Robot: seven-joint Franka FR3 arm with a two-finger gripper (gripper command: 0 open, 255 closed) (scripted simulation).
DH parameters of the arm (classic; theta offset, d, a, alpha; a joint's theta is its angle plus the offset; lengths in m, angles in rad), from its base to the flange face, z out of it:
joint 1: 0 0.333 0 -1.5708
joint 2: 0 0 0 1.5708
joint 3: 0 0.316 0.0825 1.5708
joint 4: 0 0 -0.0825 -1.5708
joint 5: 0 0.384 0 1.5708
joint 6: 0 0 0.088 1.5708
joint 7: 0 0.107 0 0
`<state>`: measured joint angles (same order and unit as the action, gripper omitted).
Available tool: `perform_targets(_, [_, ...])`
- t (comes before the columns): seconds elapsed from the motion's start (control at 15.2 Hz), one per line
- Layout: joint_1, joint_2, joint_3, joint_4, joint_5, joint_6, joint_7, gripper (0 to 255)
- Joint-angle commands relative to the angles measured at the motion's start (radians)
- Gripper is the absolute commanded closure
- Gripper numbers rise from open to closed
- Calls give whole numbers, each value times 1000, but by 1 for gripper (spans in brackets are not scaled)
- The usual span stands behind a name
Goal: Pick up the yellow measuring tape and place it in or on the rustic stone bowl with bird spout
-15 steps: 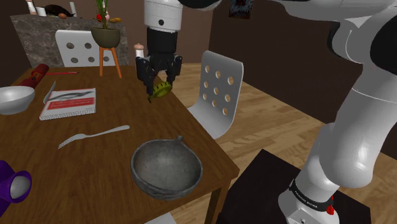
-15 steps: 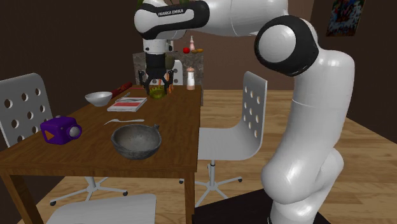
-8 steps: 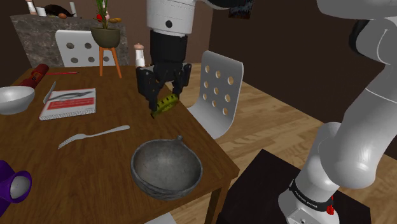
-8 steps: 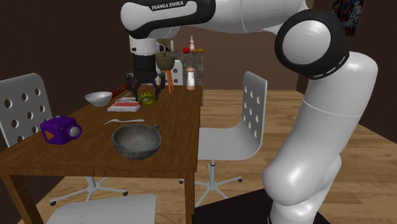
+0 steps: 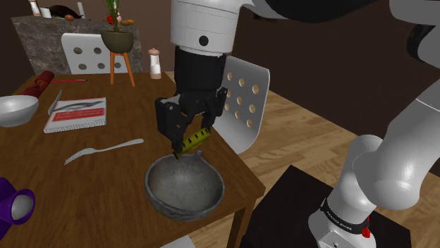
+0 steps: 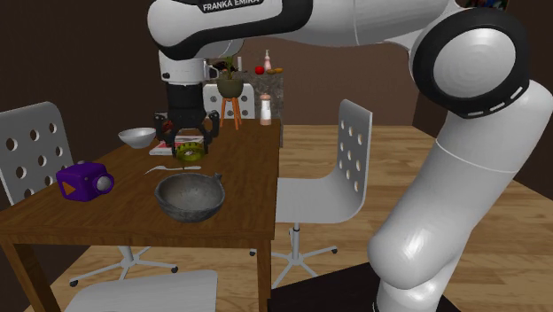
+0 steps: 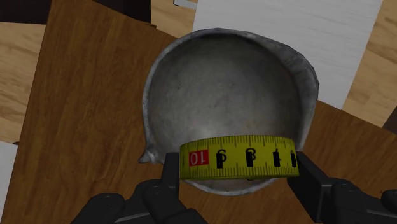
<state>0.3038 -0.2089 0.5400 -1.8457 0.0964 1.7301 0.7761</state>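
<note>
tape (image 5: 190, 139) over bowl (image 5: 185, 187), fork (image 5: 102, 150), notebook (image 5: 76, 114) nearby

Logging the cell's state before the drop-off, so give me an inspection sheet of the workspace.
Surface: wooden table, bare around the bowl.
Job's things: yellow measuring tape held in the air over the far rim of the grey stone bowl; not yet in it. Nothing lies in the bowl.
Clutter: fork, book, white bowl, purple object, red roll, shaker.
Grippers: gripper points down, fingers clasping the tape's two sides.
Cables: nothing seen.
Surroundings: white perforated chair at the table's edge, wooden floor.
</note>
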Motion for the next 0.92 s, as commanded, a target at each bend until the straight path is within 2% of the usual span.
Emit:
perform_targets(0.0, [2, -3, 3, -28, 2, 25, 3, 255])
perform_targets(0.73, [7, -6, 11, -176, 8, 171, 1, 255])
perform_targets(0.86, [7, -6, 11, -176, 8, 171, 1, 255])
